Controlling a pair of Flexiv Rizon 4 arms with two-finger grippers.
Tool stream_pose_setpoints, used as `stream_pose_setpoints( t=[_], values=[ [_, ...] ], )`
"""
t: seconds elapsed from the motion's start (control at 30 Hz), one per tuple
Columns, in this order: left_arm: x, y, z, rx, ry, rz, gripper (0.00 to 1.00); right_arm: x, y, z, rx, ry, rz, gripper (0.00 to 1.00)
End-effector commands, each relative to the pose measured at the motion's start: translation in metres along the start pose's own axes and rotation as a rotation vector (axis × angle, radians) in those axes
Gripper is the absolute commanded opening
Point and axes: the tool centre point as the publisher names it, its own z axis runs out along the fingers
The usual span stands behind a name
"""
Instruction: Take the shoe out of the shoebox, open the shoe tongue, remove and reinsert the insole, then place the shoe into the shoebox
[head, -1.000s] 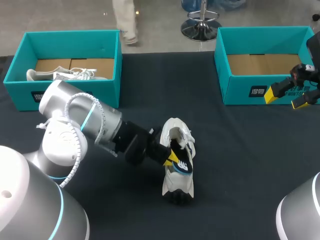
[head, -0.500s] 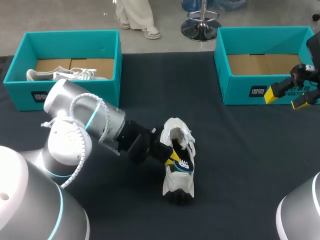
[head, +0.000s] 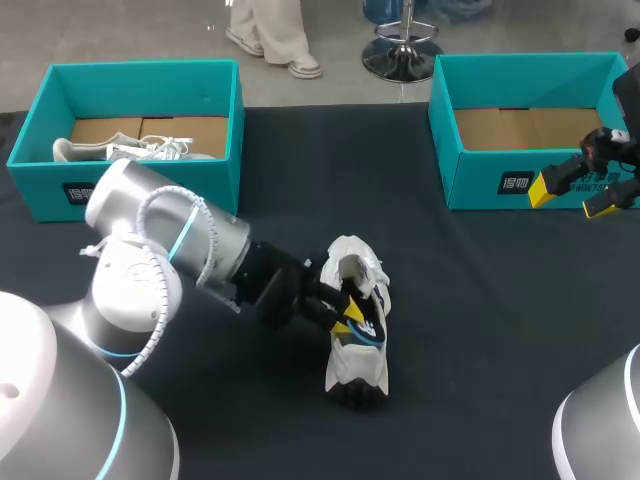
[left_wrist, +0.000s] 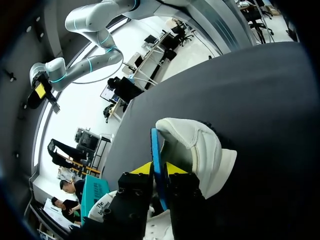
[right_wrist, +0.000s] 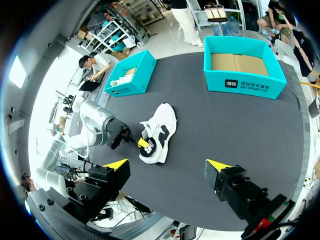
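A white shoe with a black sole lies on the dark table near the middle, heel end toward me. My left gripper is at the shoe's opening. In the left wrist view the thin blue insole stands on edge between the two yellow-tipped fingers, which press on it from both sides, and its far end runs into the white shoe. My right gripper hangs open and empty in front of the right shoebox. The right wrist view looks down on the shoe from far off.
A teal shoebox at the back left holds another white shoe. The right teal shoebox shows only its cardboard floor. My left arm's grey elbow lies low over the table, left of the shoe.
My left arm's elbow has shifted slightly, while its gripper stays at the shoe's opening with the insole. The shoe has barely moved. The right arm has kept still.
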Motion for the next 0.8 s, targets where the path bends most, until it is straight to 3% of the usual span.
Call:
stream_pose_setpoints(
  t=[0.03, 0.13, 0.23, 0.6, 0.8],
  values=[
    [0.002, -0.006, -0.003, 0.001, -0.006, 0.003, 0.16, 0.0, 0.004, 0.001, 0.008, -0.002, 0.002, 1.0],
    [0.002, -0.009, -0.004, 0.006, -0.007, 0.007, 0.14, 0.0, 0.004, 0.001, 0.008, -0.002, 0.002, 1.0],
    [0.003, -0.01, -0.005, 0.007, -0.005, 0.01, 0.0, 0.0, 0.004, 0.001, 0.008, -0.002, 0.002, 1.0],
    [0.007, -0.004, 0.0, 0.017, 0.007, -0.001, 0.0, 0.0, 0.004, 0.001, 0.008, -0.002, 0.002, 1.0],
    [0.007, 0.01, 0.006, 0.003, 0.025, -0.004, 0.0, 0.0, 0.004, 0.001, 0.008, -0.002, 0.002, 1.0]
  ],
)
